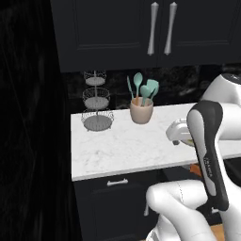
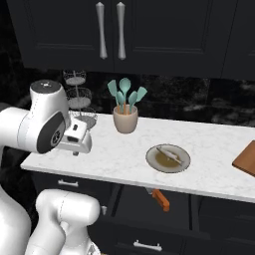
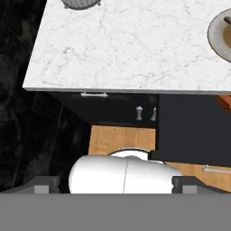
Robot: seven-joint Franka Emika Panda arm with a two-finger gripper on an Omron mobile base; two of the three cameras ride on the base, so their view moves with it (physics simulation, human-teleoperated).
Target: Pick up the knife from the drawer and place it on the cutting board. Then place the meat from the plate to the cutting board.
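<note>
The gripper (image 3: pixel 115 182) is released, its two dark fingertips (image 3: pixel 45 184) standing wide apart with nothing between them. In the right base view the hand hangs over the left end of the marble counter (image 2: pixel 209 144), above the counter's front edge, pointing down.

The knife (image 2: pixel 160 198) lies in the open drawer (image 2: pixel 144 204) under the counter; its orange-brown handle shows just below the counter lip, almost straight beneath the plate (image 2: pixel 168 158). In that view it sits at about 4 o'clock from the hand, lower and well apart. The handle runs on a diagonal, from 11 o'clock down to 5 o'clock, and the blade is hidden under the counter edge, so the full long axis cannot be read.

In the hand view an orange sliver of the handle (image 3: pixel 224 102) shows at the right edge, near 3 o'clock, beside the dark drawer interior (image 3: pixel 194 128).

The meat (image 2: pixel 169 154) rests on the plate, and the cutting board (image 2: pixel 246 158) lies at the far right of the counter.

Judged from this, the coming reach must swing rightward and drop below counter level, with the fingers turned to straddle the handle across its diagonal
</note>
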